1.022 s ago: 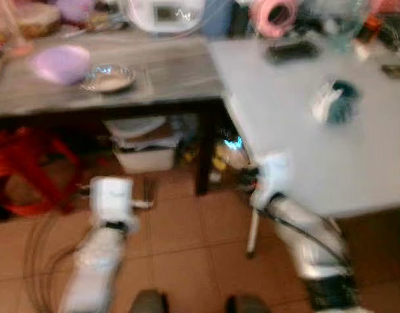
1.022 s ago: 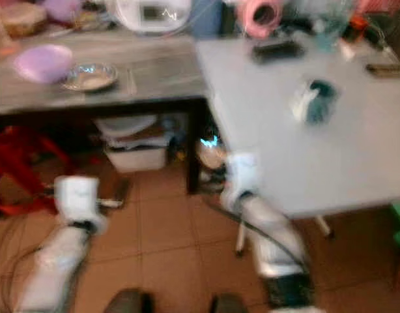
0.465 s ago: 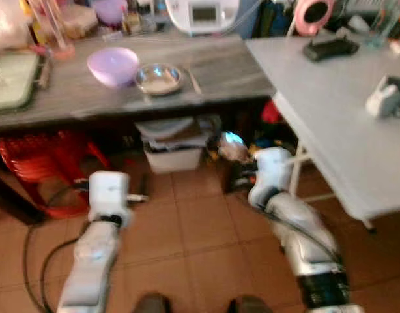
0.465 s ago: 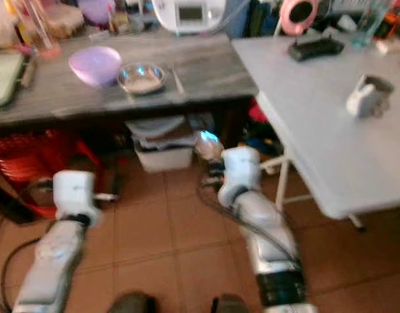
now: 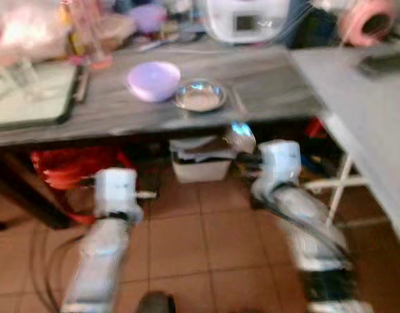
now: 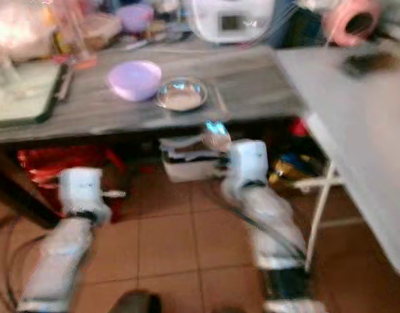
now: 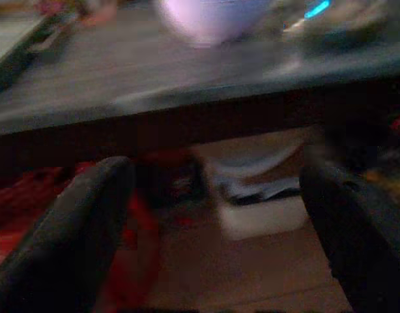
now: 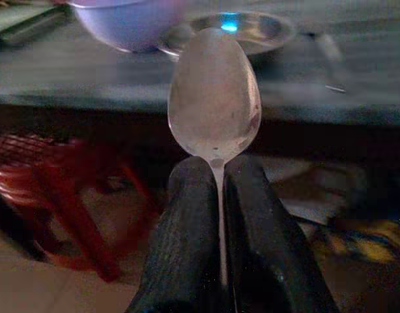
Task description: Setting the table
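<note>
My right gripper is shut on the handle of a metal spoon, whose bowl stands up past the fingertips. In the left eye view the spoon sits just below the front edge of the grey wooden table. On that table a purple bowl stands beside a shallow metal dish. My left gripper is open and holds nothing, low in front of the table's edge, with its wrist over the tiled floor.
A white table juts in at the right. Under the grey table are a red stool and a white box. A green tray lies at the left; a white cooker stands at the back.
The whole picture has slid to the right, so the camera has turned left toward the grey table. The spoon stays in my right gripper; the left stays open.
</note>
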